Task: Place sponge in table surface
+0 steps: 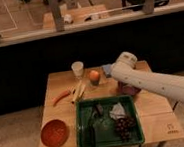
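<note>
The blue-grey sponge (106,68) shows at the back of the table surface (156,113), just right of the orange fruit (94,76). Only part of it is visible, against the rounded end of my white arm (124,66). The arm reaches in from the lower right, over the dark purple bowl (129,89). My gripper is hidden behind that end of the arm, right at the sponge, and it is shut. I cannot see whether the sponge is held or resting on the wood.
A green tray (80,124) at the front middle holds a pale rag (117,110), dark grapes (125,125) and a dark item (98,109). A red bowl (54,132) sits front left. A carrot (61,96), yellowish sticks (79,91) and a white cup (78,69) stand behind.
</note>
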Controlling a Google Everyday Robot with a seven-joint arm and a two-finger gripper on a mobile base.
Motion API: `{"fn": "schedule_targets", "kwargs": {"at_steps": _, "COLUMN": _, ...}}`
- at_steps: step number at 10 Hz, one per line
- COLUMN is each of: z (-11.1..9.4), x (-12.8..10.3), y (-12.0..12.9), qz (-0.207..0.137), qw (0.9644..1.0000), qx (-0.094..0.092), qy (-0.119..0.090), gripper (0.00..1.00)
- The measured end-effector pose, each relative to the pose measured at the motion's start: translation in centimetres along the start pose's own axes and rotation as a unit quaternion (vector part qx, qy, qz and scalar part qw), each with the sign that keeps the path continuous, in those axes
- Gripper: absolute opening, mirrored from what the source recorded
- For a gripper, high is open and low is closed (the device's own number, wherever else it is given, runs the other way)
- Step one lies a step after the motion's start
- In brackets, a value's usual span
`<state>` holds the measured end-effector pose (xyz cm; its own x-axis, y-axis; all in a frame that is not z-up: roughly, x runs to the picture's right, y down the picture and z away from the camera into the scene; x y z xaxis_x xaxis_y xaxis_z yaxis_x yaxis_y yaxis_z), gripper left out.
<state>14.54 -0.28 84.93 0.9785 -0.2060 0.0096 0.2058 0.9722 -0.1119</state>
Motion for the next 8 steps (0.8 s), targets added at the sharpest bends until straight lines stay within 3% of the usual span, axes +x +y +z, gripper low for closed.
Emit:
{"fn": "schedule_targets", "kwargs": {"at_steps": 2, "z": 0.4, "x": -0.6, "y": 0.4, "qz": -0.010, "qw": 0.9995, "qx": -0.029, "qy": -0.001, "gripper": 0.00}}
{"fn": "schedule_targets", "kwargs": {"at_steps": 4, "z": 0.6, "x": -1.2, "y": 0.9, "qz": -0.018, "qw": 0.9991, "qx": -0.039, "qy": 0.002, "gripper": 0.00}}
{"fn": "schedule_targets", "kwargs": {"at_steps": 8, "z": 1.1, "x": 0.2, "y": 2.4, "qz": -0.003, "qw": 0.9979, "qx": -0.056, "qy": 0.032, "gripper": 0.00}}
